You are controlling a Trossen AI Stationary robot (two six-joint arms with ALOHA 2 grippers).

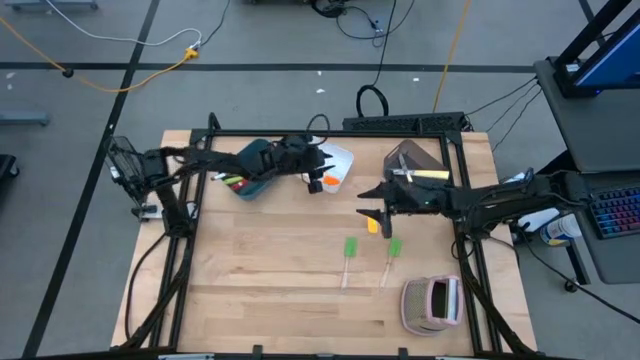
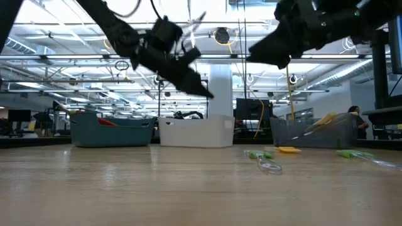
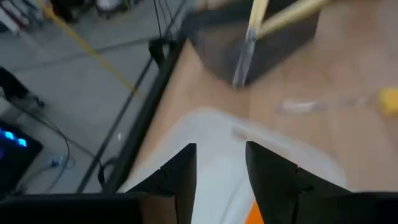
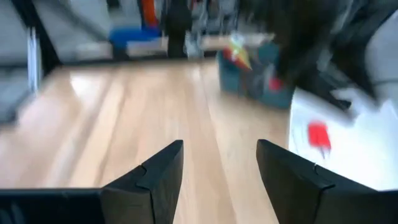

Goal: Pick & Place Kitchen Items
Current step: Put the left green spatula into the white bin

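1. My left end effector (image 1: 318,172) is hanging over the white bin (image 1: 338,162) at the far middle of the tabletop (image 1: 270,280), well up off the surface. In my left wrist view the fingers (image 3: 180,177) stand apart with nothing between them, and the white bin sits right below them.
2. There's an orange spatula (image 1: 330,181) inside the white bin, just beside those left fingertips. It's lying free, I'm not touching it.
3. The teal bin (image 1: 250,172) is just left of the white one, under my left arm, with a few red and green utensils (image 1: 236,181) in it.
4. My right end effector (image 1: 368,202) is partly open, empty, hovering near the middle of the tabletop, just this side of the brown bin (image 1: 418,160).
5. A yellow spatula (image 1: 373,226) lies on the tabletop almost straight under my right fingertips, a touch nearer than them. Not in contact, I'm up in the air there.
6. Two green spatulas (image 1: 349,248) lie nearer still, side by side, heads pointing far and clear sticks trailing toward the near edge. The second one (image 1: 394,249) is just right of the first.
7. A pale-handled knife (image 1: 428,174) leans out of the brown bin, behind my right wrist.
8. The pink-grey striped thing (image 1: 432,303) sits at the near right, well apart from both end effectors.
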